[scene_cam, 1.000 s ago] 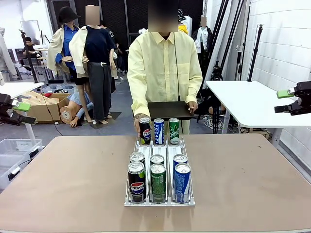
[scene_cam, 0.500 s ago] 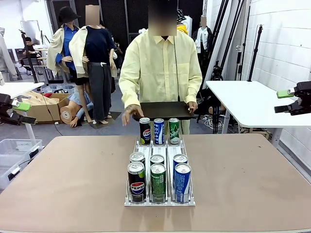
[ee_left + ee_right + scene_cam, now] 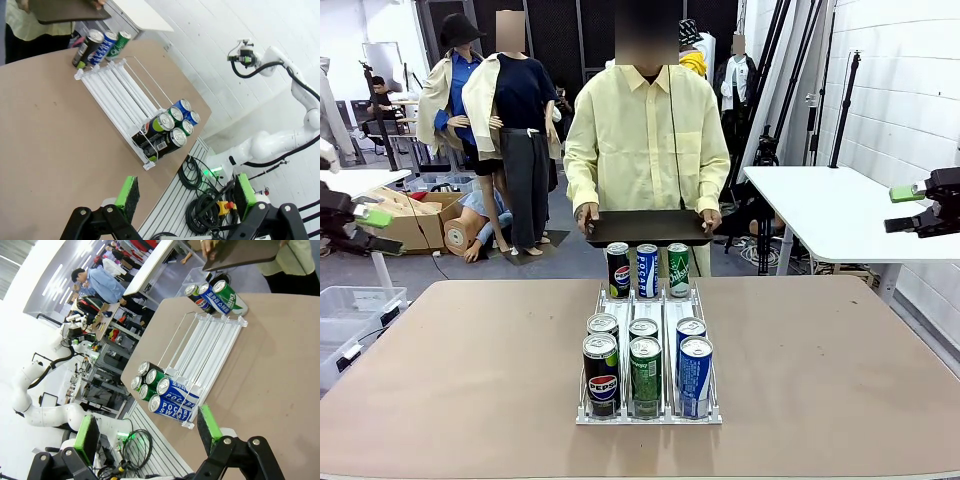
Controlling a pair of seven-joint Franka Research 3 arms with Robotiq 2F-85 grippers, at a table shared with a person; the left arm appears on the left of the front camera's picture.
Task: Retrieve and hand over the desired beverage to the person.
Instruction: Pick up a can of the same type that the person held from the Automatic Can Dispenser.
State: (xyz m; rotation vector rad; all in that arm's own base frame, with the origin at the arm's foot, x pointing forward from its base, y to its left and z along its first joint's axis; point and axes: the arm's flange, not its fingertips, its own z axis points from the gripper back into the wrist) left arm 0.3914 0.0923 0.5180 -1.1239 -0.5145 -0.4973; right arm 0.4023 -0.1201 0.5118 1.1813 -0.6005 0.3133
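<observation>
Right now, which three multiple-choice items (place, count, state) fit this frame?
1. Where is the dark tray? A) held by the person B) on the table C) on the floor
2. Cans in the rack? A) six B) nine C) twelve
3. The left gripper and right gripper are: A) both open, empty B) both shut C) holding cans
Answers: 1 A, gripped at both ends; 2 A, three just beyond it, six in it; 3 A, jaws apart, nothing between.
</observation>
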